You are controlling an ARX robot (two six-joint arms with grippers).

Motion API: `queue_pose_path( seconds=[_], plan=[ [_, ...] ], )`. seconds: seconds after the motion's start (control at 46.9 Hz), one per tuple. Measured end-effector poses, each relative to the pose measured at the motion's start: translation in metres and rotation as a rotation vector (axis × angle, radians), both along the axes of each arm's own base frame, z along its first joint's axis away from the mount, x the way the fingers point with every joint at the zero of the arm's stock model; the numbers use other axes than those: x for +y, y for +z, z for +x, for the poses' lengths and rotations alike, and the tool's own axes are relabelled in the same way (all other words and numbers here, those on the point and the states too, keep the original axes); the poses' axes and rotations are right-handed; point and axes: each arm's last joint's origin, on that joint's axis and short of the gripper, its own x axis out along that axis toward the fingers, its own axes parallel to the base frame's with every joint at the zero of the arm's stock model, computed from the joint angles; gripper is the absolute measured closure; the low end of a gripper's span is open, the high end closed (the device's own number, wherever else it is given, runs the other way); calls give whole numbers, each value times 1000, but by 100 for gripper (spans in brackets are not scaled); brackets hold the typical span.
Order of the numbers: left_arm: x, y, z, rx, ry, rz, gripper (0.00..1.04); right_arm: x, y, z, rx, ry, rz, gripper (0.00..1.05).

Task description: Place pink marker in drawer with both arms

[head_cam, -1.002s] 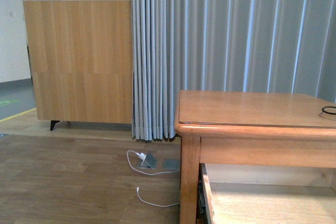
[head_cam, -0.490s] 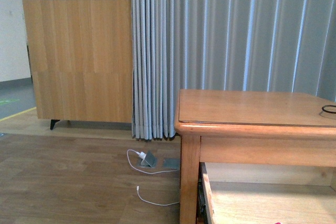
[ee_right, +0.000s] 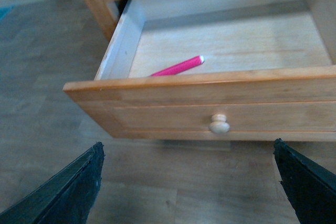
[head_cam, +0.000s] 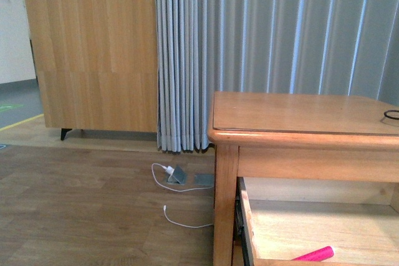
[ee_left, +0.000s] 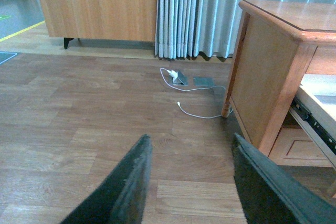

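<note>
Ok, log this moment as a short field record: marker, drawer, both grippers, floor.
pink marker: lying loose inside the drawer on its pale floor, close behind the front panel
drawer: pulled open from under the table, round knob on its front
left gripper: open, empty, over the wood floor beside the table
right gripper: open, empty, facing the drawer front
floor: white cable lying near the table leg

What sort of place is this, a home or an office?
Probably an office or lab hall, though that's uncertain: full-length grey curtains, a plank floor with a yellow line, a plain wooden cabinet and a desk.
</note>
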Motion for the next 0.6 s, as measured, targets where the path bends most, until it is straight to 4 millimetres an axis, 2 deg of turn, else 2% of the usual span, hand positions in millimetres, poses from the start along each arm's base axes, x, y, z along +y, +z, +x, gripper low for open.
queue_pose_path(
  seconds=[0.171, 0.277, 0.448, 0.597],
  plan=[
    [0, 0, 0, 0, 0, 0, 29, 0, 4, 36, 134, 56, -44, 8],
    [0, 0, 0, 0, 0, 0, 6, 0, -11, 72, 264, 87, -65, 8],
    [0, 0, 0, 0, 0, 2, 6, 1, -44, 116, 393, 44, -107, 8],
    [0, 0, 0, 0, 0, 2, 6, 4, -54, 139, 346, -2, -140, 8]
  ],
)
